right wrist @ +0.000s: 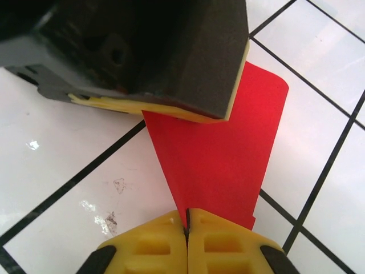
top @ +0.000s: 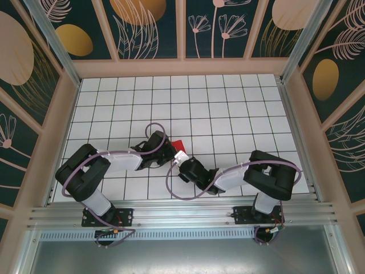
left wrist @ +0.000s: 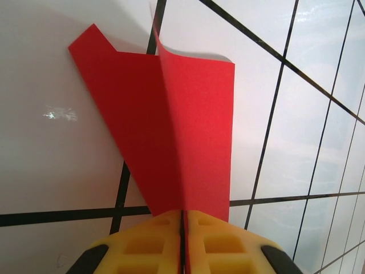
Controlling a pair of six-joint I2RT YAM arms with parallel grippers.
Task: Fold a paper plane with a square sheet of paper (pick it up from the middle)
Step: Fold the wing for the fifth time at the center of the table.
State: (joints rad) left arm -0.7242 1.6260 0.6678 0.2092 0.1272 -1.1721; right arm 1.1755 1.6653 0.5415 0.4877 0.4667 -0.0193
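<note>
- At the middle of the table, near the arms, the left gripper (left wrist: 183,216) is clamped on the narrow end of the red paper (left wrist: 171,125), a creased wedge whose centre fold stands up off the tiles.
- The right gripper (right wrist: 187,220) is pinched shut on the same wedge, close under the left one's finger.
- Both arms grip one thin sheet, so pulling apart could tear it or skew the crease.
- With fingers this close, a small misjudged move could knock them together.
- The glossy grid table (top: 228,108) looks slick, so a released flap may slide or spring open.
</note>
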